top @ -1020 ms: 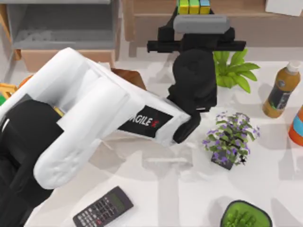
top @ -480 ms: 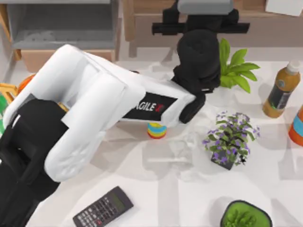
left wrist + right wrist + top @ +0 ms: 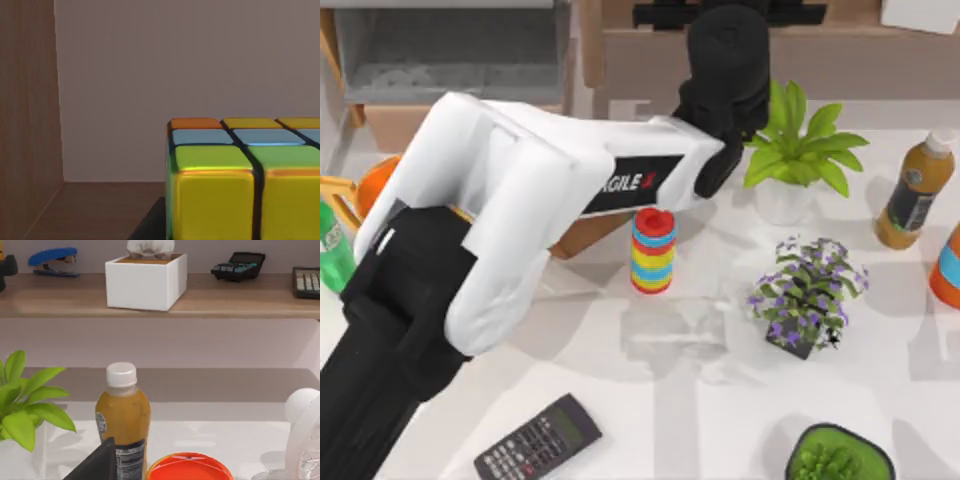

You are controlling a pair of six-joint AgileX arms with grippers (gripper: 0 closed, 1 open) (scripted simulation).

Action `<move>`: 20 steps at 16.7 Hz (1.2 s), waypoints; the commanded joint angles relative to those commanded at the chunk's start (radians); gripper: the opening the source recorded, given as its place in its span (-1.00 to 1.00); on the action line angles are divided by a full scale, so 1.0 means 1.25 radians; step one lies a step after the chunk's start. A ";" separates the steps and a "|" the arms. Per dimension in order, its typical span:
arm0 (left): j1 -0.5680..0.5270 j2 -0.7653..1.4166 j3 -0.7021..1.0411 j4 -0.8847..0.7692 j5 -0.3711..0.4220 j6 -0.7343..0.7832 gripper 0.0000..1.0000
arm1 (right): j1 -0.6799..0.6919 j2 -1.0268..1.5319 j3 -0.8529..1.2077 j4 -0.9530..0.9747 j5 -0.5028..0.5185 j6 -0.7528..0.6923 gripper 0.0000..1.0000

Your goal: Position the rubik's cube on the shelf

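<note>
The rubik's cube (image 3: 245, 180), with yellow, green, blue and orange tiles, looms close in the left wrist view, inside the shelf. A wooden upright (image 3: 27, 115) stands beside it and the flat board (image 3: 100, 210) runs below it. My left gripper (image 3: 728, 10) reaches over the shelf (image 3: 880, 55) at the back middle of the table and is shut on the cube. One dark fingertip (image 3: 150, 226) shows at the cube's lower edge. Whether the cube rests on the board I cannot tell. A dark edge of my right gripper (image 3: 97, 464) shows near the bottle, at the table's right.
A striped ring stack (image 3: 653, 250) stands under my left forearm. A green plant (image 3: 790, 150), a purple-flowered plant (image 3: 808, 290), a brown bottle (image 3: 912, 190) and an orange container (image 3: 947, 265) lie to the right. A calculator (image 3: 538, 440) lies at the front, a grey compartment (image 3: 450, 50) at back left.
My left arm has stretched farther back into the shelf. The cube and gripper have slid out of the top view's upper edge, and the ring stack has come into sight.
</note>
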 joint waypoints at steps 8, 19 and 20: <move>0.005 0.007 0.012 -0.010 0.002 -0.001 -0.55 | 0.000 0.000 0.000 0.000 0.000 0.000 1.00; 0.005 0.007 0.012 -0.010 0.002 -0.001 1.00 | 0.000 0.000 0.000 0.000 0.000 0.000 1.00; 0.005 0.007 0.012 -0.010 0.002 -0.001 1.00 | 0.000 0.000 0.000 0.000 0.000 0.000 1.00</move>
